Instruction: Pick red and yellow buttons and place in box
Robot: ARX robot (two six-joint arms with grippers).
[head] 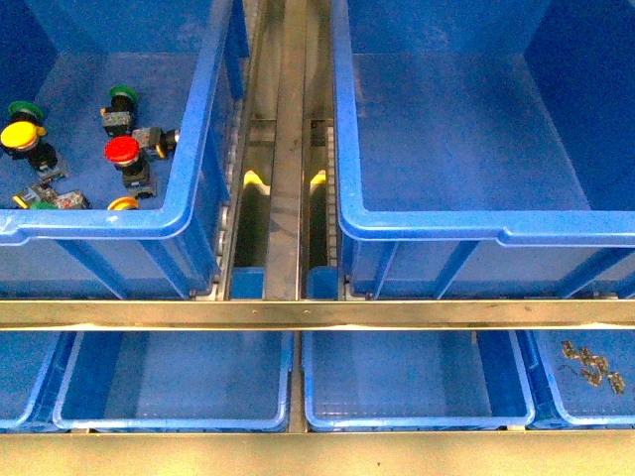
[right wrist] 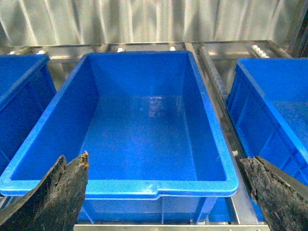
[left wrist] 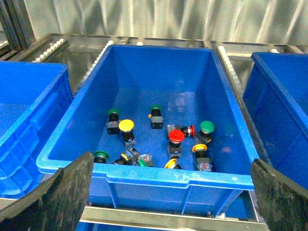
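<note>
A red button (head: 123,151) and a yellow button (head: 19,136) lie among several switches in the left blue bin (head: 99,226). The left wrist view shows the red button (left wrist: 176,135), a yellow button (left wrist: 126,125) and an orange-yellow one (left wrist: 199,148) on the bin floor. My left gripper (left wrist: 172,195) is open and empty, above and short of that bin's near rim. The box (head: 476,226) on the right holds nothing. My right gripper (right wrist: 163,197) is open and empty, above the box's near rim (right wrist: 120,185). Neither arm shows in the front view.
Green-capped switches (left wrist: 207,127) lie among the buttons. A metal roller track (head: 283,149) runs between the two bins. A steel rail (head: 317,314) crosses in front. Shallower blue trays (head: 169,382) sit below; the far right one holds small metal parts (head: 592,367).
</note>
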